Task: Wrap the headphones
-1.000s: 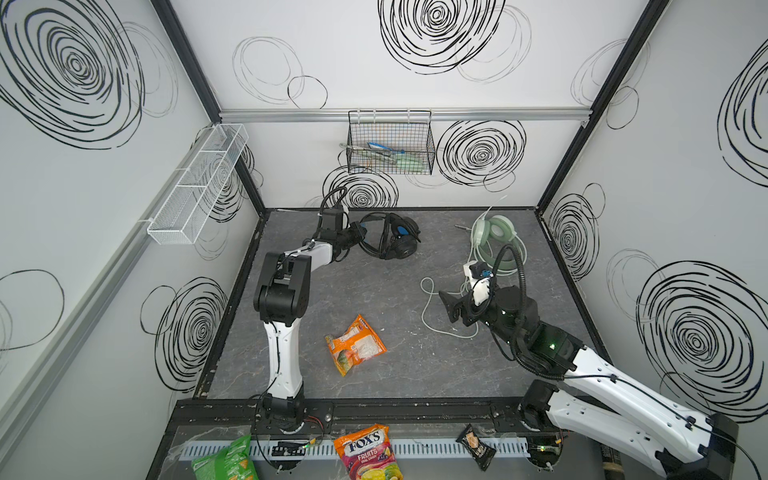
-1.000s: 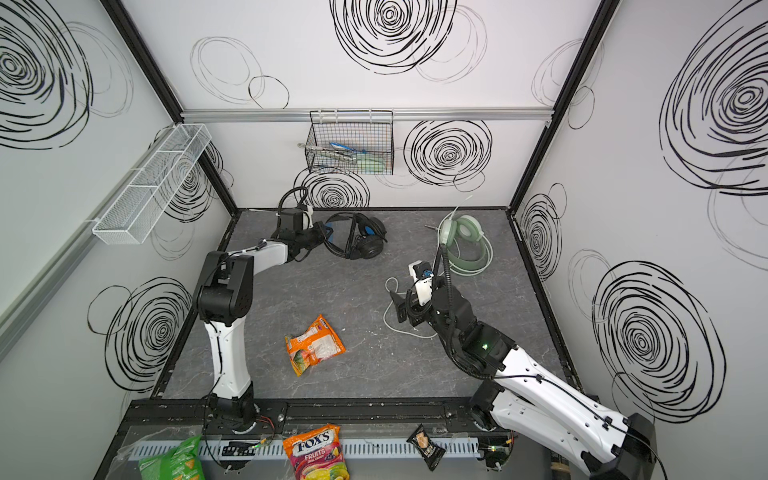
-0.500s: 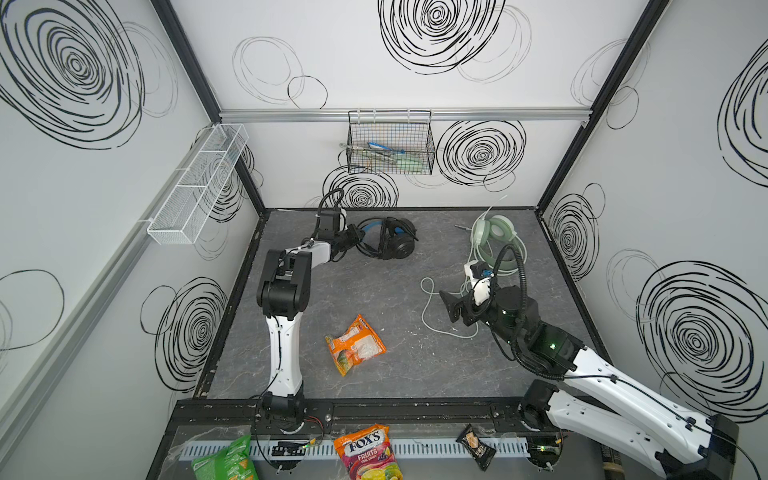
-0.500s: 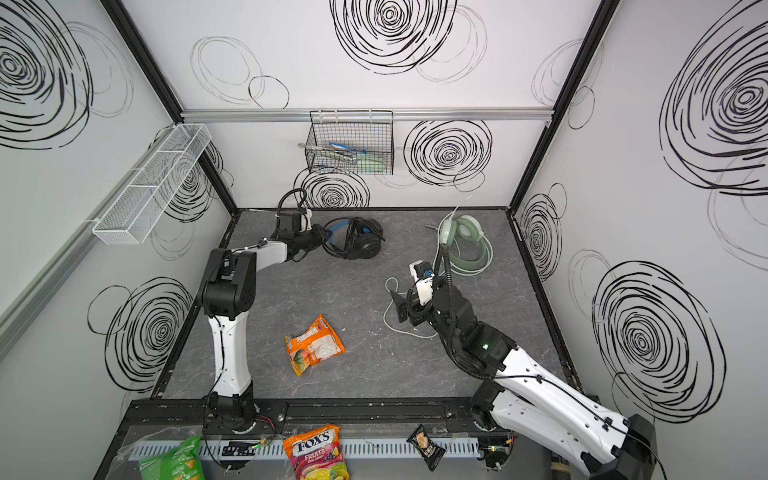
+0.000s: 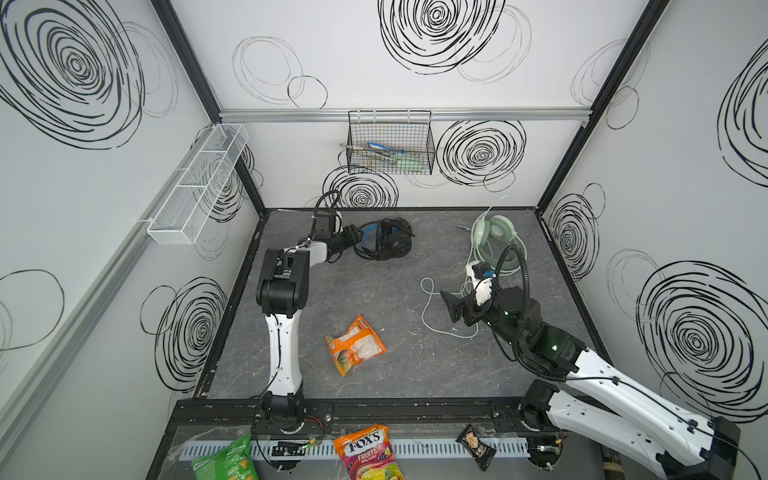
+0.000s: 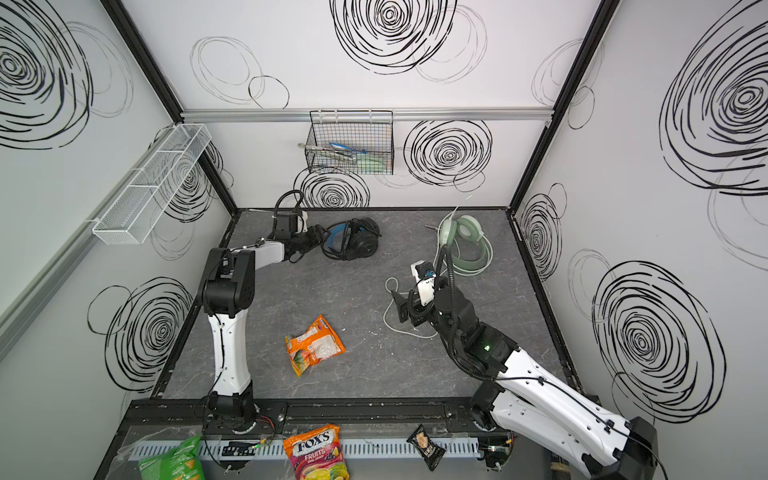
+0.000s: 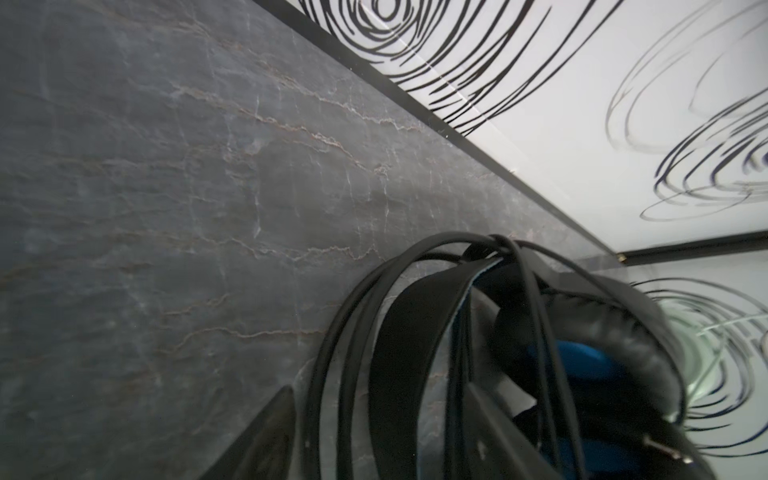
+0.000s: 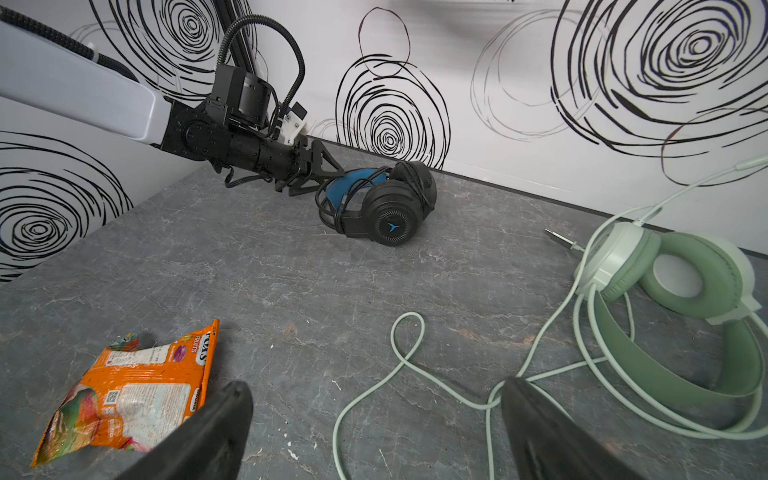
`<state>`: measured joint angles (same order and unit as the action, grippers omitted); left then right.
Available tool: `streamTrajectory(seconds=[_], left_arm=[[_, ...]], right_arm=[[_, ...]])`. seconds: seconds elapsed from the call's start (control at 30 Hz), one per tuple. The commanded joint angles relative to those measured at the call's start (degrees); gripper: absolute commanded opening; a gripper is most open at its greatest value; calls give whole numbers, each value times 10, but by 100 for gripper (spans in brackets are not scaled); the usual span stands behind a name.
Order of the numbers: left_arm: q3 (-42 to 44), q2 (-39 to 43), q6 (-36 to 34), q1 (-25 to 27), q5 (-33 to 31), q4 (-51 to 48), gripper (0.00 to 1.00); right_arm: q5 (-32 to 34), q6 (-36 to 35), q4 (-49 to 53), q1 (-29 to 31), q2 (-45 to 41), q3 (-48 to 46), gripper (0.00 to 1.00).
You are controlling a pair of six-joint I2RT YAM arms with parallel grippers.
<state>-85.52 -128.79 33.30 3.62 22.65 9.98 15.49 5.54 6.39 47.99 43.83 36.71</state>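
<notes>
Now the left gripper (image 5: 351,239) sits at the black headphones (image 5: 388,241) near the table's (image 5: 374,291) back edge, towards its left corner, fingers apart with the headband (image 7: 411,340) and black cable (image 7: 332,332) between them; the mint-green headphones (image 5: 494,232) lie by the back right corner, whitish cable (image 5: 428,307) trailing forward beneath the right gripper (image 5: 452,308), whose fingers stand wide, gripping nothing.

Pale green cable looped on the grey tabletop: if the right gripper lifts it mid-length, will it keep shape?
Probably not: the pale green cable lies in slack curls, so it likely droops. It runs to the mint-green headset, which may drag along. Being thin, it might slip in the right gripper.
</notes>
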Motion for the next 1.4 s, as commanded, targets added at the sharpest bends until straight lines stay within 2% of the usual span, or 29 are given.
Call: streamTrajectory(seconds=[0.0, 0.1, 0.17, 0.3, 0.4, 0.63, 0.83, 0.9, 1.0, 1.1, 1.2, 1.37], left_arm=[[10, 50, -13, -9, -20, 9, 79], [34, 84, -17, -12, -26, 9, 87], [58, 117, -21, -10, -30, 6, 88], [180, 220, 1, 2, -32, 73, 95], [271, 303, 17, 29, -42, 105, 97], [415, 504, 1, 134, -78, 87, 98], [461, 626, -44, 275, -110, 6, 100], [486, 650, -46, 303, -109, 18, 100], [530, 667, -33, 308, -86, 54, 100], [558, 683, -18, 323, -66, 90, 100], [566, 694, -27, 347, -70, 94, 99], [586, 709, -19, 355, -56, 115, 99]], right_arm=[[9, 3, -22, -2, -12, -12, 97], [13, 4, -27, -3, -11, -21, 97], [17, 6, -24, -3, -8, -22, 97], [31, 10, -18, -8, 2, -20, 97], [30, 14, -21, -18, 8, -19, 97], [-7, 18, -23, -93, 28, -23, 97], [-93, 22, -44, -240, 83, -2, 97], [-107, 19, -59, -278, 113, 12, 97], [-87, 1, -80, -318, 181, 43, 97], [-109, 5, -89, -372, 256, 89, 97], [-112, 3, -107, -386, 322, 122, 97], [-120, -5, -99, -400, 454, 193, 97]])
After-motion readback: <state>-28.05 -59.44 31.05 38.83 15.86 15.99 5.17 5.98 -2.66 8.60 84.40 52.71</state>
